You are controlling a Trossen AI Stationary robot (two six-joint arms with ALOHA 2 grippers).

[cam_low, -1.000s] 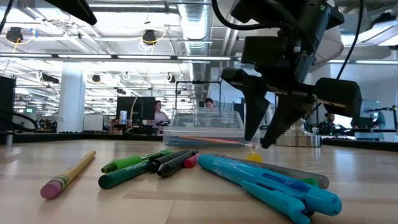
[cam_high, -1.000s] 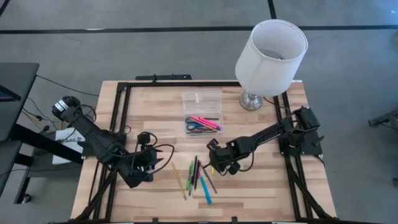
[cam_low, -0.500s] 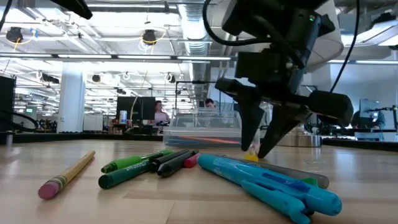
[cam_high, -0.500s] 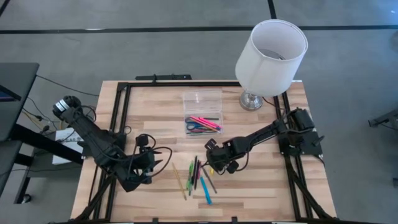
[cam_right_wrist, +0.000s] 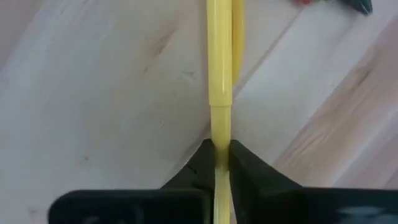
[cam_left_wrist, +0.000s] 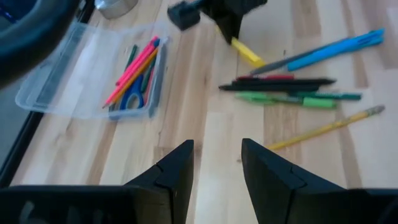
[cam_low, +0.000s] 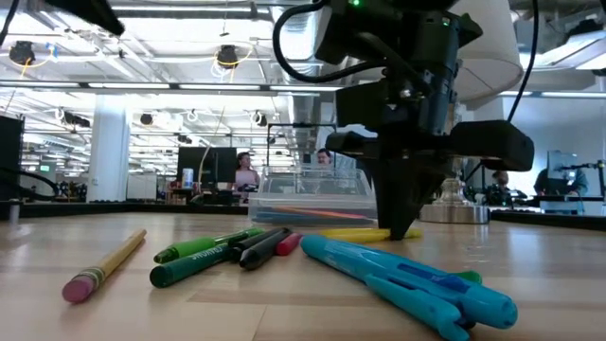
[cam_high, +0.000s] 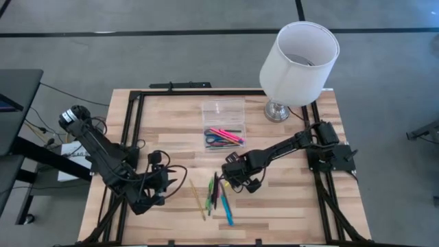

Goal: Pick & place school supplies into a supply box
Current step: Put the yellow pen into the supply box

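My right gripper [cam_high: 229,180] stands at the far end of the loose pens, pointing down and shut on a yellow pen [cam_right_wrist: 219,62]. The same yellow pen [cam_low: 348,232] lies behind green markers [cam_low: 201,254] and blue pens [cam_low: 407,279]. A pencil [cam_high: 197,199] lies left of the pile. The clear supply box [cam_high: 223,123] sits open at the table's far middle, holding pink markers and blue scissors [cam_left_wrist: 134,74]. My left gripper [cam_left_wrist: 217,163] hovers open over the near left of the table, holding nothing. My right gripper pinches the yellow pen's barrel [cam_right_wrist: 219,134] between its two fingers, just past the step where the thicker part ends. The fingers [cam_low: 398,213] come from above, pointing down, and lie across the pen. The pen lies level at the table top.
A lamp with a big white shade [cam_high: 300,58] stands at the far right corner, its metal foot [cam_high: 278,110] next to the box. A black frame [cam_high: 130,130] runs along the table's edges. Bare wood lies between the pens and the box.
My right gripper has sunk and gone a little toward the table's left, down over the yellow pen, and its fingers, open before, have shut on the pen. My left gripper has stayed open.
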